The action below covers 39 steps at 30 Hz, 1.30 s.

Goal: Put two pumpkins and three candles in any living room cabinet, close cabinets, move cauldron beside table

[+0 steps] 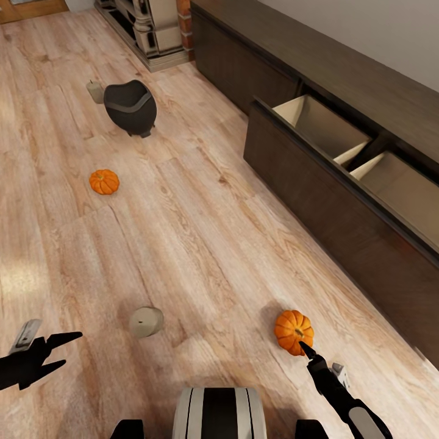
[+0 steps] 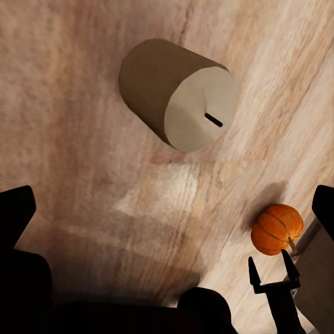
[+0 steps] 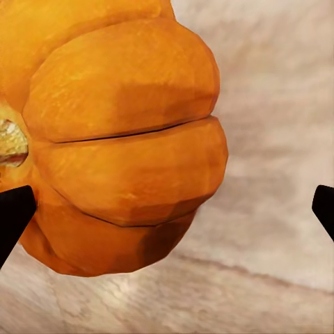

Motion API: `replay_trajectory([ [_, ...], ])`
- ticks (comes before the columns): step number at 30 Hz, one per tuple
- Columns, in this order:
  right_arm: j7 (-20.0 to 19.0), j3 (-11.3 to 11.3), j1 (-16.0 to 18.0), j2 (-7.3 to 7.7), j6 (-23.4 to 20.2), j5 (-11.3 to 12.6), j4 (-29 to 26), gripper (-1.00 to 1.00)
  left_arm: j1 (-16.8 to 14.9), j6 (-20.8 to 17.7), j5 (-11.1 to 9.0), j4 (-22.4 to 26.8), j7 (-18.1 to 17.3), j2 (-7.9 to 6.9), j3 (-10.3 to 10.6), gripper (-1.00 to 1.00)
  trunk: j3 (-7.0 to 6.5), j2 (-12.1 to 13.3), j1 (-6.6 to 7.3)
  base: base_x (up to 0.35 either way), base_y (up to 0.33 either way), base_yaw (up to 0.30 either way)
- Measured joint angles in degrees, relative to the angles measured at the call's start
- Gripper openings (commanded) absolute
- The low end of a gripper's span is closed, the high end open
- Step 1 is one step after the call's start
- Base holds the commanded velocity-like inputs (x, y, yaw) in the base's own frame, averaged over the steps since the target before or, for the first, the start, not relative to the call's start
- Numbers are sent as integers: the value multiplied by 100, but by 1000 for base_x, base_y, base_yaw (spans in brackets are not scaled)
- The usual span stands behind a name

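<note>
One orange pumpkin (image 1: 294, 330) sits on the wood floor just ahead of my right gripper (image 1: 306, 351). In the right wrist view this pumpkin (image 3: 118, 139) looms close, and the right gripper (image 3: 167, 212) stands open around part of it without closing on it. A beige candle (image 1: 146, 322) stands upright between the arms; under my open, empty left gripper (image 2: 167, 216) the candle (image 2: 177, 94) shows its wick end. The second pumpkin (image 1: 104, 182) rests farther off. The dark cauldron (image 1: 130, 108) stands beyond it with another candle (image 1: 95, 91) beside it. The dark cabinet (image 1: 317, 201) runs along the right, one drawer pulled open.
The open drawer's front juts out over the floor at the right, showing pale compartments (image 1: 323, 125). A fireplace base (image 1: 152, 30) stands at the far end. My own base (image 1: 219, 414) fills the bottom edge. Open wood floor lies between the objects.
</note>
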State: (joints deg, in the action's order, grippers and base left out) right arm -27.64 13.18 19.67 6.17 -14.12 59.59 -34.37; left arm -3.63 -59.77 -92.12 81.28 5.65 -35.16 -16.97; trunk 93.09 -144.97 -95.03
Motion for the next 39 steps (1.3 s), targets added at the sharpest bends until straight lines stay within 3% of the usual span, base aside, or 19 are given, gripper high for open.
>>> replay_trajectory([
  [39, 0, 0, 0, 0, 9, 0, 0, 100, 32, 0, 6, -6, -41, 9, -1, 100, 0, 0, 0, 54, 20, 0],
])
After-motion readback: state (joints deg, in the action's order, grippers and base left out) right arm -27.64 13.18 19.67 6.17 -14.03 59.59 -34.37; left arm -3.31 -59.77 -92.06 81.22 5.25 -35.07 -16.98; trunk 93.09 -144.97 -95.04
